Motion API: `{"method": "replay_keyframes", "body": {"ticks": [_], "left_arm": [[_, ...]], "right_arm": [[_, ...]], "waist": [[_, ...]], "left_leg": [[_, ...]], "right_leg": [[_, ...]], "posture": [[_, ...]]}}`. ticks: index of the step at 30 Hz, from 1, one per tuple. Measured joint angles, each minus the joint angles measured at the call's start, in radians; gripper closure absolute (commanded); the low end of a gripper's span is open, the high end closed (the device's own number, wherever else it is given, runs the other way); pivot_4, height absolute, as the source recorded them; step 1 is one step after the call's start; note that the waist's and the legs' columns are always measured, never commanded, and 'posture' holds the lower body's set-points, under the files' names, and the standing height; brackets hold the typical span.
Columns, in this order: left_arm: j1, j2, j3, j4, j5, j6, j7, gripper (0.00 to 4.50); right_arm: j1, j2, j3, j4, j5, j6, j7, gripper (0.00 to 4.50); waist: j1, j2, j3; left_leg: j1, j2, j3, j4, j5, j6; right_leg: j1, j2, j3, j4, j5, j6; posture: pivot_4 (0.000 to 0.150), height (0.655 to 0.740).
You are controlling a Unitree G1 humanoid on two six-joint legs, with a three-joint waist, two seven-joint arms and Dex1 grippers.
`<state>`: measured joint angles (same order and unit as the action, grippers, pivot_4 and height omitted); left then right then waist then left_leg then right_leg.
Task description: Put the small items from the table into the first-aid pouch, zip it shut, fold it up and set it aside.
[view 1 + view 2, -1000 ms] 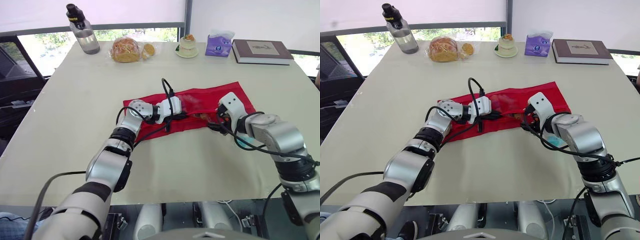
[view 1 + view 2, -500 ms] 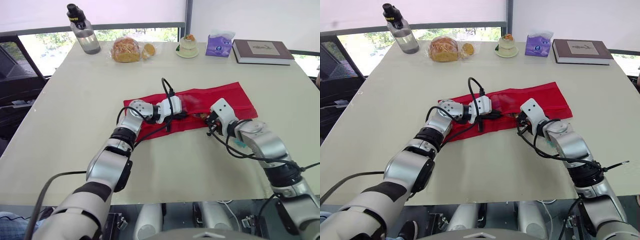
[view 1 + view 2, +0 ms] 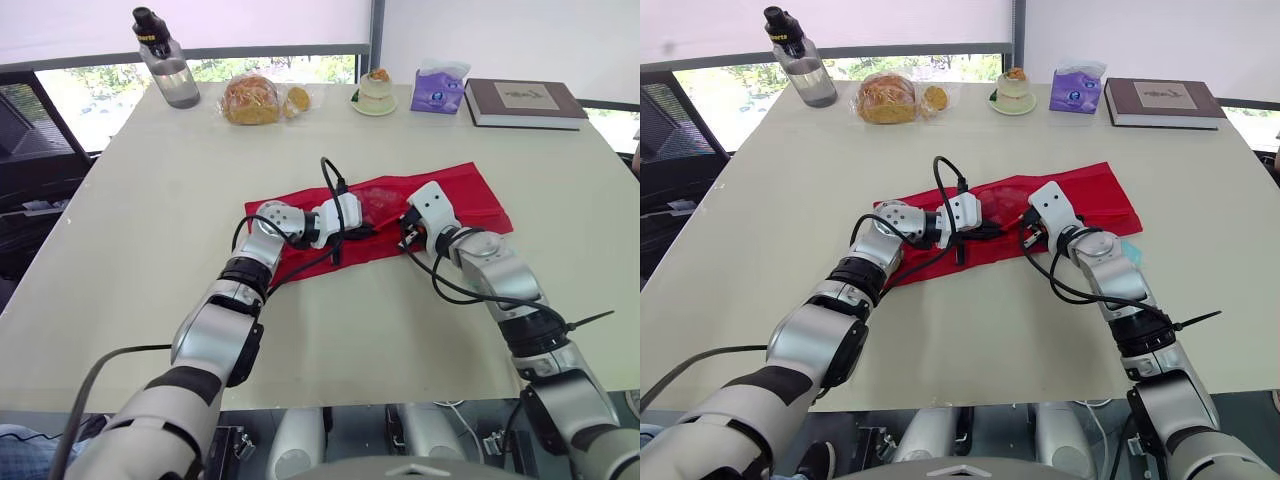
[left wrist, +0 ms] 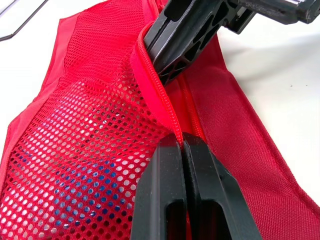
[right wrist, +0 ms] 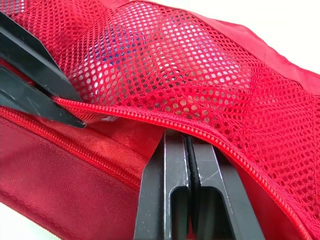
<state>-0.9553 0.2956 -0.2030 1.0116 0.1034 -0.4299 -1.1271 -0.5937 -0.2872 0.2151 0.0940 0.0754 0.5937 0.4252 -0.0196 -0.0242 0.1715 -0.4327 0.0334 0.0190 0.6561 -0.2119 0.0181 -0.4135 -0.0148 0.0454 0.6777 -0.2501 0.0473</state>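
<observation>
The red fabric first-aid pouch (image 3: pixel 470 195) lies flat mid-table on the cream table (image 3: pixel 150 200), with blue and pale shapes showing through its mesh front. The left tool (image 3: pixel 365 228) is clamped shut on the pouch's zipper edge, holding it taut. The right tool (image 3: pixel 405 235), also closed but with its tips in the open mouth beneath that edge, has travelled along the near side over the last second, from out by the pouch's right half to just beside the left one. I'd say that is the tool reaching into the pouch, with the zip still wide open. I cannot make out the slider itself. Folding comes after.
</observation>
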Motion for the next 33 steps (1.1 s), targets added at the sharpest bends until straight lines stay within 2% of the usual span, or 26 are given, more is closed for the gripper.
{"method": "replay_keyframes", "body": {"ticks": [8, 12, 24, 33], "left_arm": [[0.006, 0.006, 0.004, -0.01, -0.01, 0.0, -0.002, 4.5], [0.006, 0.007, 0.005, -0.01, -0.011, 0.0, -0.004, 4.5], [0.006, 0.016, 0.011, -0.006, -0.03, 0.002, -0.038, 4.5], [0.006, 0.014, 0.038, -0.007, -0.086, 0.031, -0.116, 4.5]], "right_arm": [[0.0, 0.133, -0.081, 0.043, 0.017, -0.045, -0.086, 4.46], [0.005, 0.138, -0.093, 0.038, 0.028, -0.045, -0.084, 4.46], [0.15, -0.008, -0.098, -0.178, 0.084, 0.078, 0.048, 4.46], [0.236, -0.012, -0.117, -0.238, 0.085, 0.055, 0.012, 4.46]], "waist": [[-0.001, 0.0, 0.0], [-0.001, 0.0, 0.0], [0.0, 0.0, 0.0], [0.003, 0.0, 0.0]], "left_leg": [[0.0, 0.001, 0.0, 0.0, 0.0, 0.0], [0.0, 0.001, 0.0, 0.0, 0.0, 0.0], [0.0, 0.001, 0.0, 0.0, 0.0, 0.0], [0.0, 0.0, 0.0, 0.0, 0.0, 0.0]], "right_leg": [[0.0, 0.0, 0.0, 0.0, 0.0, 0.0], [0.0, 0.0, 0.0, 0.0, 0.0, 0.0], [0.0, 0.001, 0.0, 0.0, 0.0, 0.0], [0.0, 0.0, 0.0, -0.001, 0.0, 0.0]], "posture": [[0.15, 0.74], [0.15, 0.74], [0.15, 0.74], [0.15, 0.74]]}}
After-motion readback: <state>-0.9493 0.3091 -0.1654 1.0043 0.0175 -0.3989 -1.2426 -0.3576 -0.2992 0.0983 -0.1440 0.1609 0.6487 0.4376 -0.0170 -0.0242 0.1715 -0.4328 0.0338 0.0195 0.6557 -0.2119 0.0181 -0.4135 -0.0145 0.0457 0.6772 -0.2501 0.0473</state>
